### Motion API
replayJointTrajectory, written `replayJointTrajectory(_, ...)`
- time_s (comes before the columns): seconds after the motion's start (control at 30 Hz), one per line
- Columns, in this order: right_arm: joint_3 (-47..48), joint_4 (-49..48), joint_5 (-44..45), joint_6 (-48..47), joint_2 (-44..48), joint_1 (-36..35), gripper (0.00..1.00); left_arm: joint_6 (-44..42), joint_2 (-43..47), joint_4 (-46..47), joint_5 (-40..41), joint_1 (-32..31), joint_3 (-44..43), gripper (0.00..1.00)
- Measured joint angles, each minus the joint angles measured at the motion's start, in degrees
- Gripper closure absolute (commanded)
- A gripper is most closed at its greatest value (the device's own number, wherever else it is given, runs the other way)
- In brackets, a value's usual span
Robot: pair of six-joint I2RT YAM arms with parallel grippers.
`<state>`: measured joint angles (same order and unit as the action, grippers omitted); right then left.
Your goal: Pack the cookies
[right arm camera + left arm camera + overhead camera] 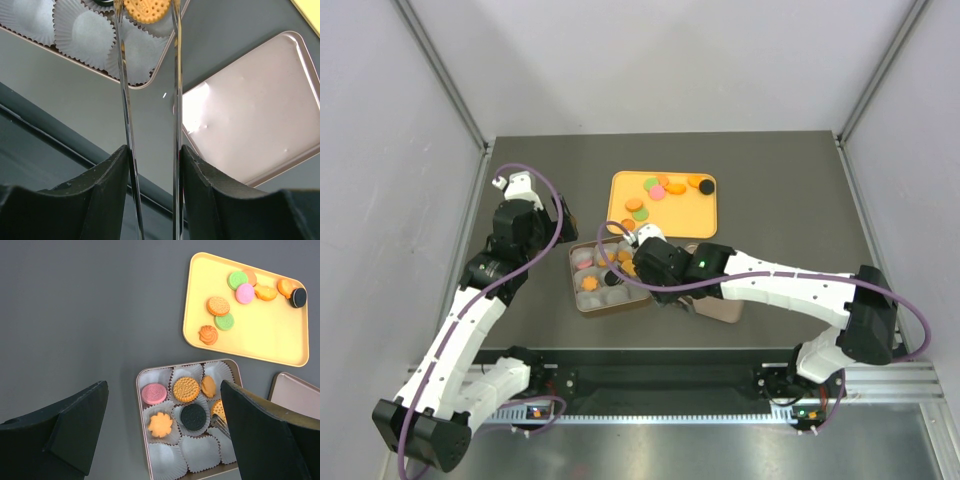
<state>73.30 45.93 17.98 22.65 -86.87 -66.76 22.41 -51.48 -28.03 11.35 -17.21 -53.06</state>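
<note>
Right gripper (152, 165) holds tongs (175, 75) open around an orange cookie (146, 9) at top centre, released in its cup in the tin (139, 390); lift the tongs away next. Left gripper (164, 407) gapes, empty.

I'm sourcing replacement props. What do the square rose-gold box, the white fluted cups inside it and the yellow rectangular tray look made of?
Square rose-gold box: likely thin metal, with a satin sheen along its rim.
White fluted cups: thin paper, with crimped pleats, slightly translucent.
Yellow rectangular tray: probably moulded plastic, with a matte surface and a rounded raised lip.
</note>
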Motion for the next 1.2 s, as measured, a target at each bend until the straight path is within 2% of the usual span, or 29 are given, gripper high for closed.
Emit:
replayJointTrajectory(0.63,2.2,1.7,0.8,-0.1,0.0,-0.2,0.55,0.0,0.0,0.0,0.0,0.0,0.0,0.01)
replayJointTrajectory(0.83,5.6,2.5,0.8,-1.1,1.3,0.5,0.55,0.0,0.0,0.0,0.0,0.0,0.0,0.01)
replayJointTrajectory(0.97,8.3,2.7,0.3,-2.6,3.5,3.9,0.55,0.0,0.0,0.0,0.0,0.0,0.0,0.01)
replayJointTrajectory(1.2,9.3,1.3,-1.6,-5.6,4.5,17.3,0.55,0.0,0.0,0.0,0.0,0.2,0.0,0.01)
